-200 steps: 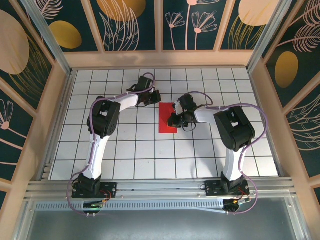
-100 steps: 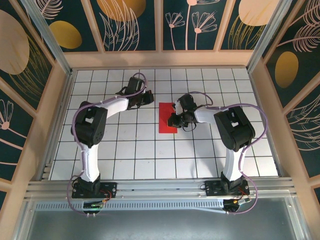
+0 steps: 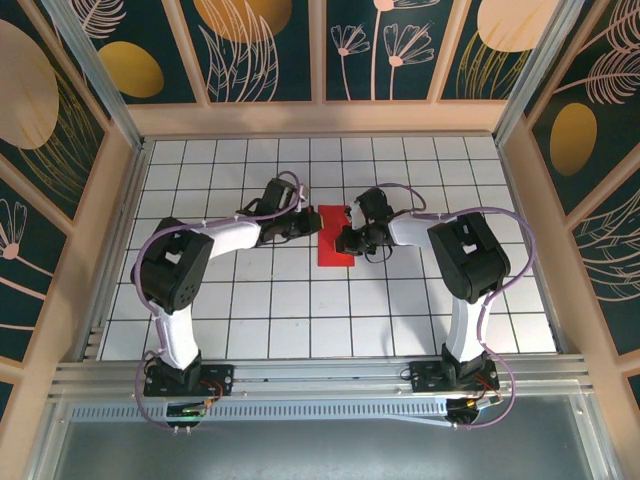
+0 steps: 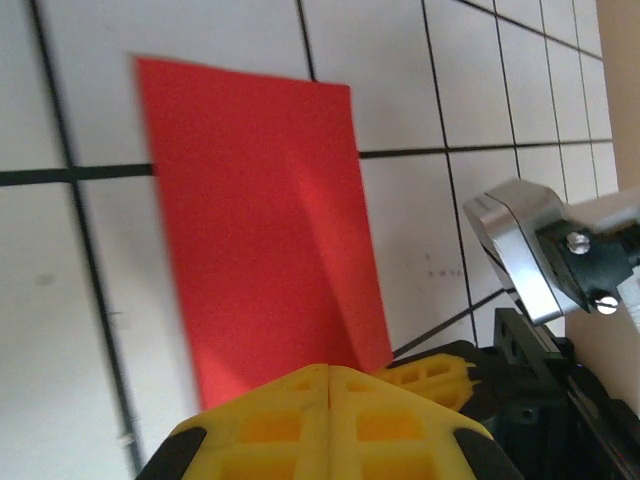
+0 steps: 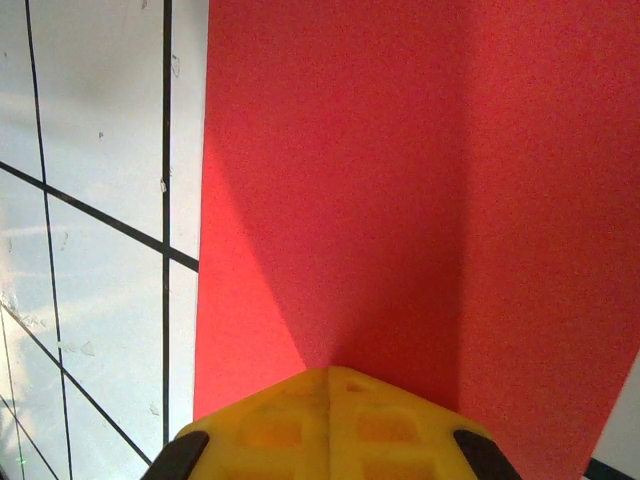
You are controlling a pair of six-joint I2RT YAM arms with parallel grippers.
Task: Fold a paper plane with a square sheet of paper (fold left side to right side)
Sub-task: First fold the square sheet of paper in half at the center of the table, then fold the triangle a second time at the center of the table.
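The square sheet of paper is bright red and lies flat on the white grid table as a tall rectangle about one tile wide, not a pointed paper plane. My left gripper is shut, its yellow tips at the paper's left edge near one corner. My right gripper is also shut, and its tips rest on the paper from the right. In the left wrist view, the right gripper's yellow fingers lie at the paper's corner, close to my left tips.
The white grid table is ringed by a wooden frame and patterned walls. Both arms reach in from the near rail, elbows out to either side.
The left gripper has swung from the back left down to the paper's left edge, with its elbow moving leftward. The right arm and the paper have stayed still.
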